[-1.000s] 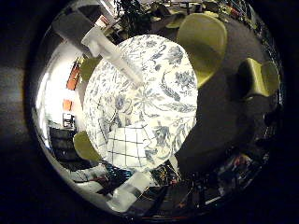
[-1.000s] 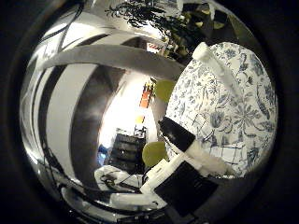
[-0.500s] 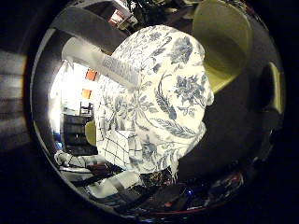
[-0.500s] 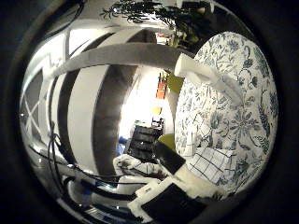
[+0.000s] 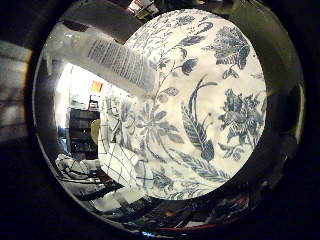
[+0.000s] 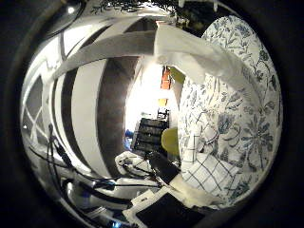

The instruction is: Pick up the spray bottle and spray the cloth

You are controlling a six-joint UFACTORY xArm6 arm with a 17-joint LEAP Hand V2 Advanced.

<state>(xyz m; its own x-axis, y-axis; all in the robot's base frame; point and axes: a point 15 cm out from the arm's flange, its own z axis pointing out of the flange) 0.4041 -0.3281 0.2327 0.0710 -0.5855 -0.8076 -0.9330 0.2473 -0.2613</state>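
A white spray bottle with a printed label looms large and close to my palm, above a round table under a blue-and-white floral tablecloth. In the thumb side view the bottle's white body runs across the tablecloth. A white cloth with a dark check pattern lies at the table's edge, partly hanging over it. White and black parts of my hand show beside that cloth. How the hand stands around the bottle is hidden.
A yellow-green chair stands beyond the table's edge, near a black shelf unit and a bright doorway. Dark floor surrounds the table. A wall with broad white and dark stripes fills one side.
The bottle and the tablecloth fill more of both views than one second ago, so the palm has come closer to them. The checked cloth stays at the table's edge.
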